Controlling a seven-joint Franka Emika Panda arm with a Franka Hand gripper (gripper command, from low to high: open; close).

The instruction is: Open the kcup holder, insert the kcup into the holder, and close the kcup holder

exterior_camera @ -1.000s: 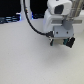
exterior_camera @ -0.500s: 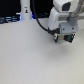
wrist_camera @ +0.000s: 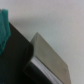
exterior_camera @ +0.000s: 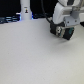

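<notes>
The gripper [exterior_camera: 64, 33] hangs low over the black kcup holder [exterior_camera: 65, 34] at the far side of the pale table [exterior_camera: 35, 57], toward the exterior view's right; the arm's white body covers most of the box, so only dark edges show beneath the fingers, with a small greenish patch among them that may be the kcup – too blurred to say for sure; whether the jaws stand apart or together cannot be told from either view

From the wrist, the kcup holder [wrist_camera: 20, 60] lies directly under the hand as a black face, with a pale slab [wrist_camera: 50, 57] set at an angle just ahead of the fingers, probably one of the drawer handles or an edge of a drawer front; a teal-green shape [wrist_camera: 4, 27] sits at the frame's edge beside the hand, its identity unclear

My reading is that the step in hand is the opening; to do it well, the fingertips should settle squarely on the pale handle rather than on the black face, seated fully before any pull; the pull should run straight along the drawer's travel – an angled tug risks dragging the whole box across the table; the white bottle-like object [exterior_camera: 25, 11] stands well away from the hand and poses no hazard
</notes>
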